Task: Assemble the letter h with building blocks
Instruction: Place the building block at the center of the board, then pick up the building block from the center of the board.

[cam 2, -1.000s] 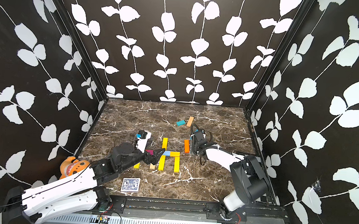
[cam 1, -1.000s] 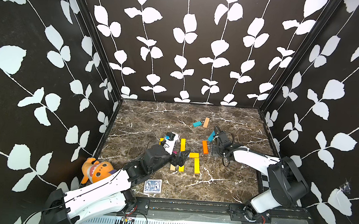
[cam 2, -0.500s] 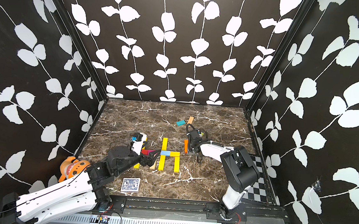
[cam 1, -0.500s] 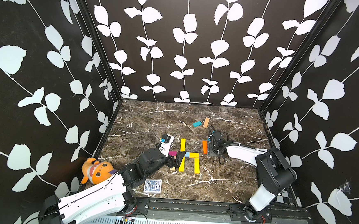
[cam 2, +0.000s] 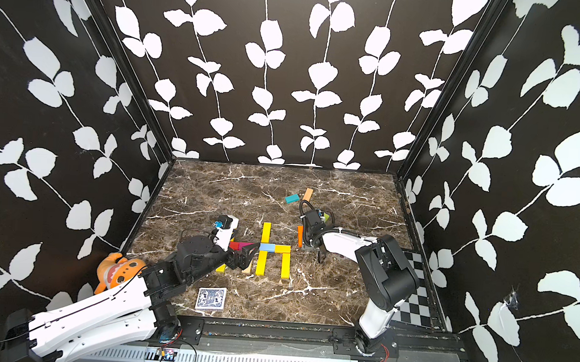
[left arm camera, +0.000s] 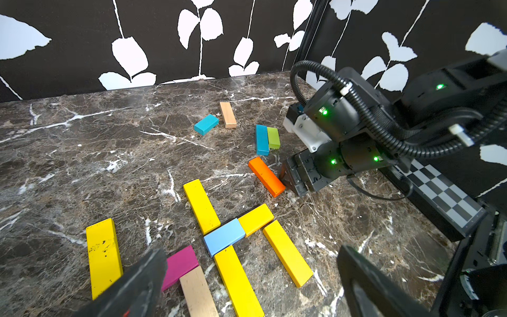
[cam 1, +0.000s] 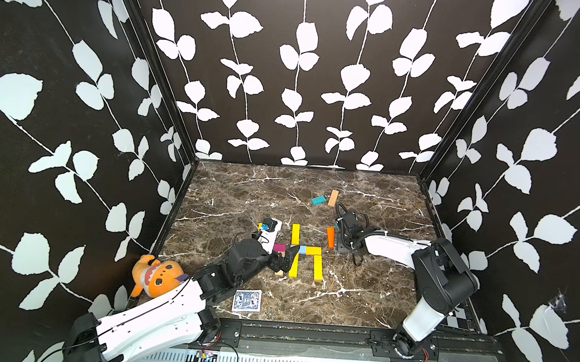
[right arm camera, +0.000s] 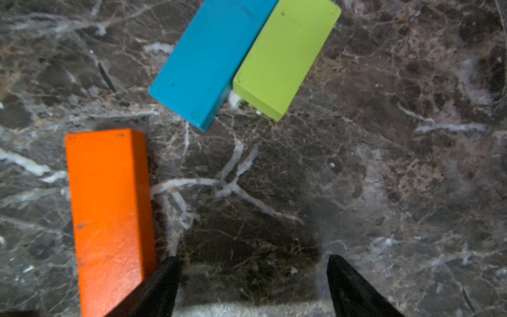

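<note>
Beside orange block (right arm camera: 109,214), right pincer (right arm camera: 251,259) spread, empty; left pincer (left arm camera: 252,254) spread wide by letter h (left arm camera: 223,237).

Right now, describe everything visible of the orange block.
The orange block is a flat rectangular bar, solid orange paint, top slightly scuffed. It lies flat on the marble table, apart from the teal block. The open right gripper stands beside one end, block outside its jaws; contact cannot be told.

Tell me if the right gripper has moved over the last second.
Yes. In a top view the right gripper has slid toward the orange block, which stayed put, and now sits right beside it.
</note>
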Controlling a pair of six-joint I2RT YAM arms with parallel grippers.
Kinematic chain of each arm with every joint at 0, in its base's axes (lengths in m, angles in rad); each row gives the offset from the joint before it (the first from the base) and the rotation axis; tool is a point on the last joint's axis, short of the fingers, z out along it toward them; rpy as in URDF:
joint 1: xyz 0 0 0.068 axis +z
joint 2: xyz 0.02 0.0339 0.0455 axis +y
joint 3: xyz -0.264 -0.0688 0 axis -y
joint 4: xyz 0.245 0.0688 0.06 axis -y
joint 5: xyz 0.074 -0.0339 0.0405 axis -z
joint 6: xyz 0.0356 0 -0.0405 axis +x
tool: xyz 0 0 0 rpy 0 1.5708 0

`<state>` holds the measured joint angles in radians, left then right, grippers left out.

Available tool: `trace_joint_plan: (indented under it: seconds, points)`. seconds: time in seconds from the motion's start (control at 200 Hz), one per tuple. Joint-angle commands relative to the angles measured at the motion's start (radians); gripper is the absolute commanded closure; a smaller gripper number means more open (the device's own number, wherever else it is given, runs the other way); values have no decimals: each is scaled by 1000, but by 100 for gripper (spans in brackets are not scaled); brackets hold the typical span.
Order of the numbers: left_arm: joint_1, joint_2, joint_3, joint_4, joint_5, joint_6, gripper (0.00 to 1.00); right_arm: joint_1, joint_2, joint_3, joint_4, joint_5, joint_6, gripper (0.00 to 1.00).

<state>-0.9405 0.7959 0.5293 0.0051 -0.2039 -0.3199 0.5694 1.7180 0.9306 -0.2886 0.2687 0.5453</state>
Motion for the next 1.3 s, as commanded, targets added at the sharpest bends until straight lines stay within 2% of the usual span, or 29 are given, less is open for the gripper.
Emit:
trace_joint_plan:
  seconds: [0.0, 0.31, 0.48, 0.69, 0.8, 0.95, 1.115, 1.295]
  points:
    - [0, 3, 0, 2, -11, 12, 1, 7, 25, 19, -19, -5, -3, 16]
    - [0, 18, -3, 12, -15, 13, 1, 7, 24, 3, 16, -22, -8, 16]
    - [0, 32, 0, 11, -12, 12, 1, 6, 21, 3, -8, 12, 12, 15]
    - [0, 48, 17, -13, -26, 15, 1, 1, -102, 28, -35, 77, -23, 13]
    - [0, 49, 15, -12, -32, 12, 1, 2, -146, 85, -11, 8, -90, 12]
    - [0, 35, 5, -6, -38, 6, 1, 1, -40, 240, -45, -74, -111, 11]
    - [2, 18, 6, -31, -34, 2, 1, -5, 98, 412, -147, -102, -27, 12]
    - [2, -10, -7, -51, -40, -2, 1, -48, 77, 354, -86, -71, 134, 16]
